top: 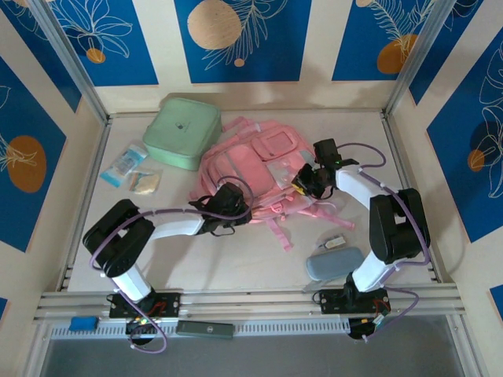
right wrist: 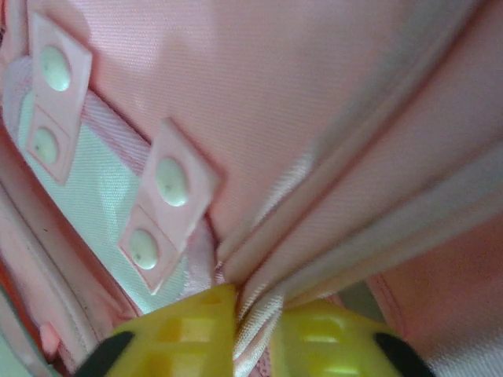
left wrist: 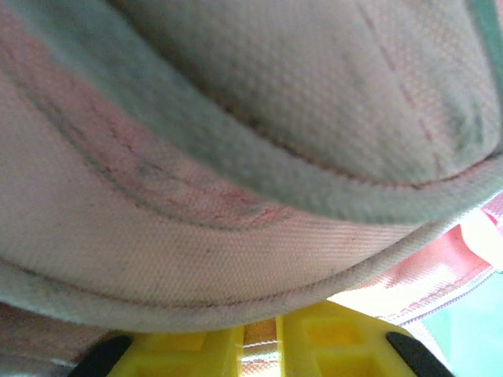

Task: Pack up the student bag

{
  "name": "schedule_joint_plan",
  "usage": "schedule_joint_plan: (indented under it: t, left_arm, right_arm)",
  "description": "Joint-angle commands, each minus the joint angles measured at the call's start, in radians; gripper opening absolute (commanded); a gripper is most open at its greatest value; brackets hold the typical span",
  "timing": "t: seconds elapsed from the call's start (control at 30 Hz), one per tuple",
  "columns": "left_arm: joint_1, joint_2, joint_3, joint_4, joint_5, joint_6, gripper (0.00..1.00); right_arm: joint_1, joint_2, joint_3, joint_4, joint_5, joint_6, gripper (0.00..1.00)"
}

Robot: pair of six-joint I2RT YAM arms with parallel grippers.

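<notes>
Lying front-up, the student bag (top: pixel 251 161) trails its straps (top: pixel 280 229) nearward.

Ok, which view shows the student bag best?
Top external: nearly the whole student bag lies in frame. Left wrist gives close pink fabric and piping; right wrist, a seam pinched in the right tool.

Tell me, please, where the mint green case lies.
In the top view, the mint green case sits far left, beside the student bag's upper-left corner, beyond two small packets.
</notes>
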Motion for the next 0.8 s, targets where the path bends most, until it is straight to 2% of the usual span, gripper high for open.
schedule_joint_plan:
  t: [0.0,0.07,0.2,0.37,0.5,0.6,0.7,0.77]
  left_arm:
    - [0.001,0.044,0.009,-0.095,-0.046,0.029,0.2]
    - [0.0,0.053,0.03,-0.099,-0.051,0.043,0.21]
    - [0.006,0.083,0.101,-0.107,-0.082,0.07,0.21]
    - [0.032,0.138,0.236,-0.164,-0.115,0.123,0.24]
    - [0.074,0.148,0.314,-0.162,-0.14,0.182,0.29]
    - [0.096,0.136,0.374,-0.208,-0.144,0.241,0.32]
    - [0.11,0.061,0.38,-0.242,-0.165,0.324,0.35]
    - [0.109,0.012,0.39,-0.277,-0.136,0.361,0.37]
  right_arm:
    - [-0.027,-0.045,-0.02,0.101,-0.046,-0.025,0.06]
    - [-0.036,-0.073,-0.021,0.097,-0.051,-0.038,0.0]
    - [-0.078,-0.159,-0.069,0.169,-0.176,-0.017,0.0]
    - [-0.099,-0.258,-0.092,0.153,-0.218,0.014,0.0]
    - [-0.112,-0.286,-0.144,0.22,-0.294,0.101,0.0]
    - [-0.106,-0.299,-0.159,0.237,-0.288,0.148,0.0]
    - [-0.106,-0.332,-0.19,0.284,-0.259,0.224,0.0]
    - [-0.092,-0.357,-0.21,0.299,-0.211,0.262,0.0]
